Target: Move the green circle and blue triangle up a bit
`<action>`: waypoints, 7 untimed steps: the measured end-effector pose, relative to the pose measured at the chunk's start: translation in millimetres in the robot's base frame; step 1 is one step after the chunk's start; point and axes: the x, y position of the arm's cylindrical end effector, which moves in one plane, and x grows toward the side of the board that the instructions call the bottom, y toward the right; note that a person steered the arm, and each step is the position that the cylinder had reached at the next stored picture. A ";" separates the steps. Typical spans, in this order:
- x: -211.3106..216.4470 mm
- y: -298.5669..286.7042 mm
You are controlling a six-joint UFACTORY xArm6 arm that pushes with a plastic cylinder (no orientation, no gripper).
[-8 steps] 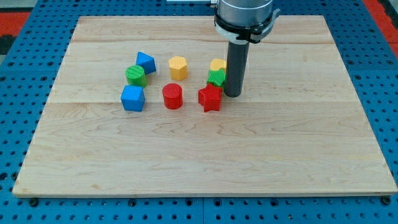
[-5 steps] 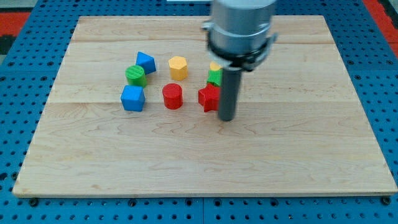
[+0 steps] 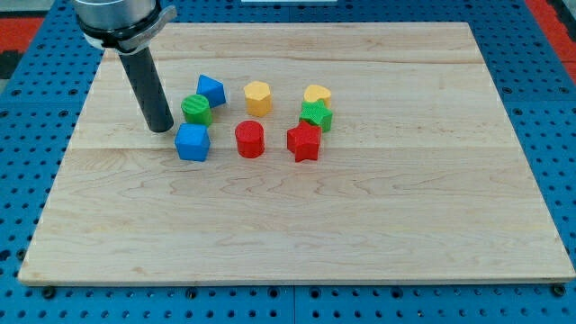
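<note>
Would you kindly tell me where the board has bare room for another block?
The whole strip below the blue cube and red star is bare, as is the view's right beyond the green star. It is crowded from my tip, left of the green circle, across to the yellow heart.

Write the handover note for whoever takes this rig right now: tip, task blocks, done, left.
My tip rests on the board just to the view's left of the green circle, above-left of the blue cube, with a small gap to both.
The blue triangle sits against the green circle's upper right.
Done: nothing to show for the push yet; both blocks lie in the left cluster.
Left: get below the pair and push both toward the view's top a bit.
</note>
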 end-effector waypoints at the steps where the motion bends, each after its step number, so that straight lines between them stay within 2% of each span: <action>1: 0.0 14.6; 3: 0.1 60.1; 4: -9.0 55.2; 7: -85.5 46.5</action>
